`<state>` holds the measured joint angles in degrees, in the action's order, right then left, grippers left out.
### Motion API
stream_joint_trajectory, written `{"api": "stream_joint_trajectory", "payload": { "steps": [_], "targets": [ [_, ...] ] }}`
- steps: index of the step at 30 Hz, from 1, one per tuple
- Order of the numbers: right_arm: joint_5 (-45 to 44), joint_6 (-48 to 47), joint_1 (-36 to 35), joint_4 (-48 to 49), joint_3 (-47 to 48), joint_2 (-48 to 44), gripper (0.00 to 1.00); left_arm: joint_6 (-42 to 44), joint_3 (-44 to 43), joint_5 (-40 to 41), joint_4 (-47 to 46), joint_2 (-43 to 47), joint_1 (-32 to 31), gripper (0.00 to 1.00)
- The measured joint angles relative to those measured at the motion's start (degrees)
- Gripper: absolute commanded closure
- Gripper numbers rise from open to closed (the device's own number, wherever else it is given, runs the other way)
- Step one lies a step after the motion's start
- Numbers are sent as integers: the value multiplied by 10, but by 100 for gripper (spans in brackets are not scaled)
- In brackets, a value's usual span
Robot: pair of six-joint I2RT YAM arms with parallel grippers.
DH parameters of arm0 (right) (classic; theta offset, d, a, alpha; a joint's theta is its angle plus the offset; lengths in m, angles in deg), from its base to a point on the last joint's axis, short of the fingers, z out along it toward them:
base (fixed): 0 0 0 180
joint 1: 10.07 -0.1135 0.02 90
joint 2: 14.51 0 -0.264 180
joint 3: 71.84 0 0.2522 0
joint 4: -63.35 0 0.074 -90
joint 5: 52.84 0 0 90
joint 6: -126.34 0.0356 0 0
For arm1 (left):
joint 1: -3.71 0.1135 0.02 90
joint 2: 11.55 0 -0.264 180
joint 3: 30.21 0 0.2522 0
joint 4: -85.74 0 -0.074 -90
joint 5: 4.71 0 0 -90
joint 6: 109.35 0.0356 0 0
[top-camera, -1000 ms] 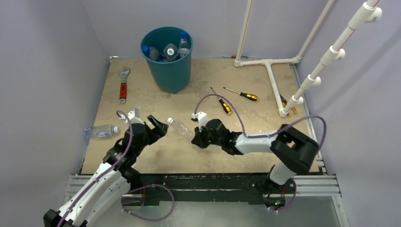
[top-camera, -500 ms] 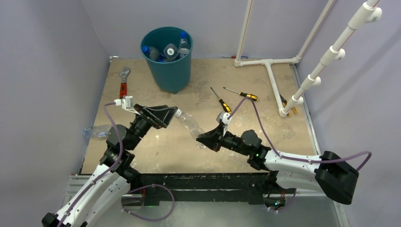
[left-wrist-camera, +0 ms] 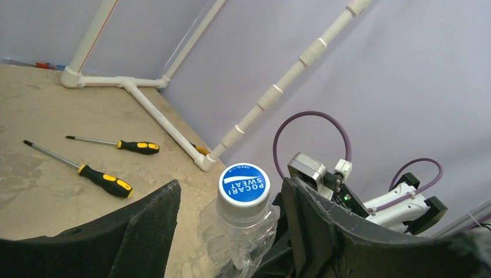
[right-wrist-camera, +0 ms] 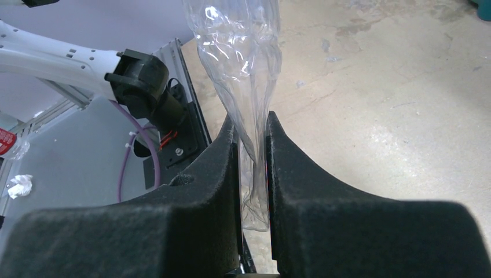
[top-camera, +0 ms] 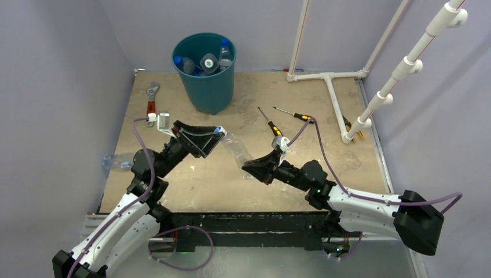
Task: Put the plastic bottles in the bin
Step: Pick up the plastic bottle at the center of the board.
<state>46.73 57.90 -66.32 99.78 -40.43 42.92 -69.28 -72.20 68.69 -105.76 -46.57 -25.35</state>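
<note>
Bottle (left-wrist-camera: 240,229) cropped below its shoulder

The table (top-camera: 255,92) is a tan, stained board filling the middle of the top view. A teal bin (top-camera: 205,81) stands on it at upper centre-left, and a red-handled wrench (top-camera: 151,104) lies left of the bin. Two yellow-and-black-handled screwdrivers (top-camera: 271,124) lie side by side right of centre, near a white pipe frame (top-camera: 330,87) resting at the upper right. A clear plastic bottle (top-camera: 118,161) lies on its side at the left edge.
</note>
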Motion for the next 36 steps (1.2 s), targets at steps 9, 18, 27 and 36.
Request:
{"api": "stream_joint_trajectory", "payload": {
  "steps": [9,18,27,36],
  "targets": [
    [-11,0,0,-4,0,-5,100,-22,0,-31,-37,-38,0,64],
    [-15,0,0,-17,0,-14,100,-30,0,-50,-72,-61,0,100],
    [40,25,2,30,0,-13,100,-36,3,-100,-184,-83,1,100],
    [151,96,9,110,24,10,100,-186,-22,-218,-545,-242,5,100]
  ]
}}
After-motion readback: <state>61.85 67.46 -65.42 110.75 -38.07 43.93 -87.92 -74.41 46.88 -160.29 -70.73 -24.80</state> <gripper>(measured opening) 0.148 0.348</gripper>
